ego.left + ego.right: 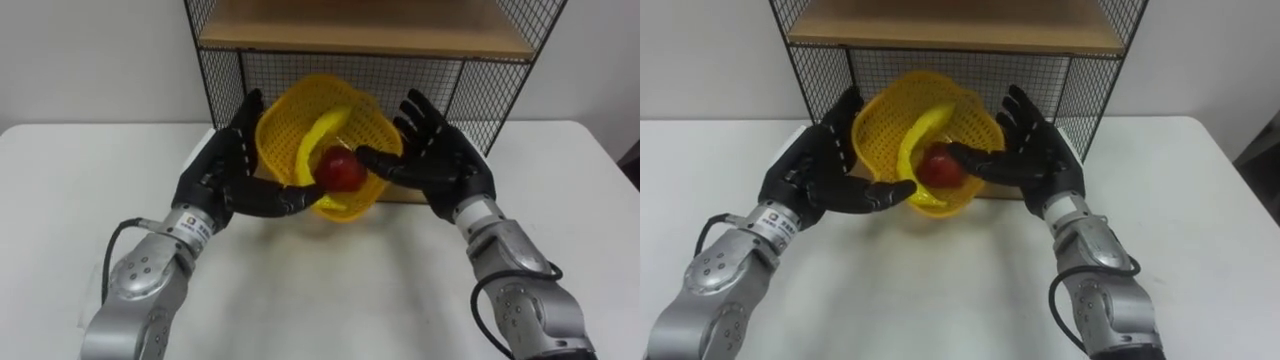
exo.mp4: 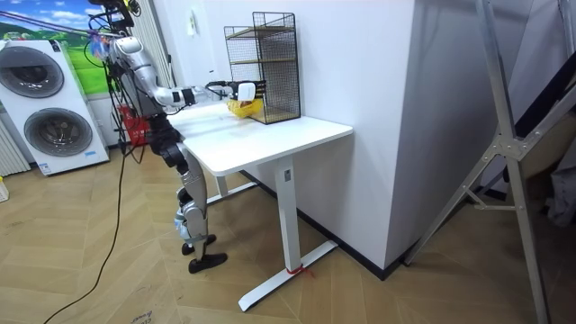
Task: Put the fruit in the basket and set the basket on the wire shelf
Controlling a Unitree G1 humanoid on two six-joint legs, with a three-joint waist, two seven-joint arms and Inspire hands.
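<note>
Fingers (image 1: 243, 122) of the left hand (image 1: 222, 172) straight and spread, pressed flat against the left wall of the yellow basket (image 1: 283, 135). Right hand (image 1: 447, 162) mirrored it on the right wall, fingers (image 1: 420, 115) likewise straight. Neither hand curled round anything. Both thumbs reached inward along the basket's near rim, and the right thumb tip lay just beside the red apple (image 1: 343, 170).

Basket clamped between the two palms and tilted, its mouth turned up toward the head camera. Banana (image 1: 318, 137) curved across the inside, with the apple to the right of it, within its curve. Both fruits were inside the basket.

Basket sat at the mouth of the lower compartment of the wire shelf (image 1: 445, 88), under the wooden board (image 1: 360, 30). Could not tell whether its underside touched the table (image 1: 320, 290) or the shelf floor.

Shelf stood at the back edge of the white table, against the wall. Room view: robot stood at the table's long edge on the room view's left, both arms stretched across the top toward the shelf (image 2: 274, 67).
</note>
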